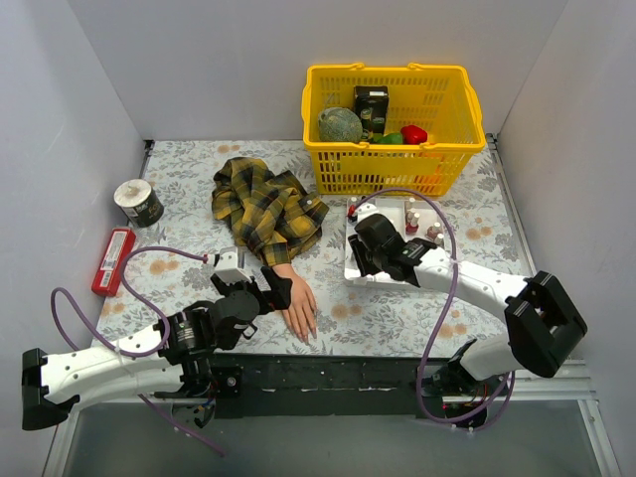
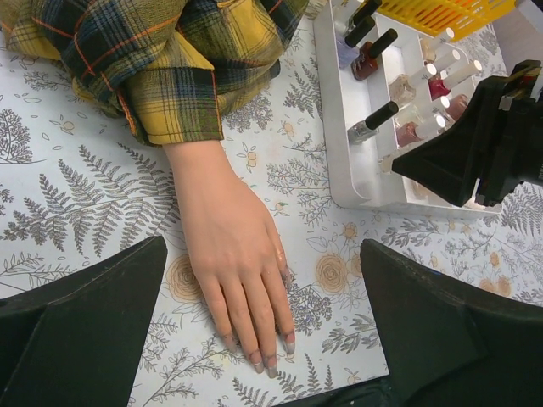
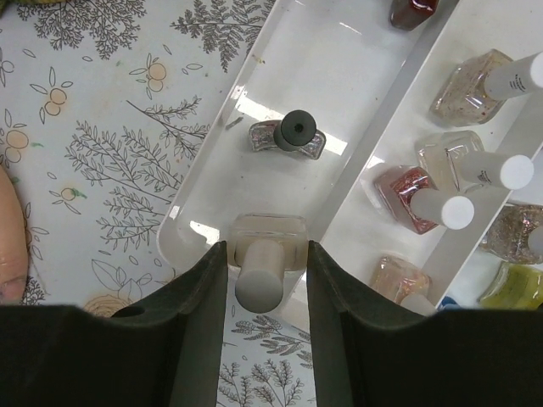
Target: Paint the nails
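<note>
Close to the front edge of the cloth (image 1: 388,323), the nails (image 2: 263,360) tip the mannequin hand (image 2: 229,246), which lies flat with bare cloth either side. The left gripper (image 1: 263,290) hangs spread and empty over its wrist. Rightward, the right gripper (image 3: 267,254) clasps a pale white-capped bottle (image 3: 261,281) at the near end of the white tray (image 3: 212,182), other bottles (image 3: 424,203) alongside; the yellow basket (image 1: 388,164) beyond holds produce.

nails (image 1: 306,336) too tiny overhead, basket (image 2: 450,13) cropped
</note>
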Robot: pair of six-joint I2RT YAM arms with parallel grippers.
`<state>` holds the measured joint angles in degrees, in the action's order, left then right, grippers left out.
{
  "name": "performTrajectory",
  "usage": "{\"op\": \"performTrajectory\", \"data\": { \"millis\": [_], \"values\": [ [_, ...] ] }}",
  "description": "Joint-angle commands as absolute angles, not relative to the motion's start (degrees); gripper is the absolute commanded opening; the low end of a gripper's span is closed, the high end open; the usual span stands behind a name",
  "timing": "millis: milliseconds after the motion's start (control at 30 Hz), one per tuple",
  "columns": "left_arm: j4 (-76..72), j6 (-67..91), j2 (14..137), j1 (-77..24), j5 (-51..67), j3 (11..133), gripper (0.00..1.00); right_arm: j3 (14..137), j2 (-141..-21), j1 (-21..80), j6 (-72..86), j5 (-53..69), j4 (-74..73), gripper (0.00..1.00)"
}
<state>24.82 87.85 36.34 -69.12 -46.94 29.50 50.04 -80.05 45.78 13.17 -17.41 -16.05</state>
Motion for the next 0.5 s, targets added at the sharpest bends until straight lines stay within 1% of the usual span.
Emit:
{"op": "performTrajectory", "data": {
  "millis": [0, 467],
  "values": [
    [24.26, 87.1, 36.3, -69.35, -47.29, 28.83, 0.98, 50.63, -80.86, 44.48, 12.13, -16.52, -11.52, 0.27],
    [24.08, 86.66, 36.39, -69.26, -46.93, 28.92, 0.98, 50.27, -85.51, 41.57, 11.78, -8.26, -9.67, 0.27]
  ]
}}
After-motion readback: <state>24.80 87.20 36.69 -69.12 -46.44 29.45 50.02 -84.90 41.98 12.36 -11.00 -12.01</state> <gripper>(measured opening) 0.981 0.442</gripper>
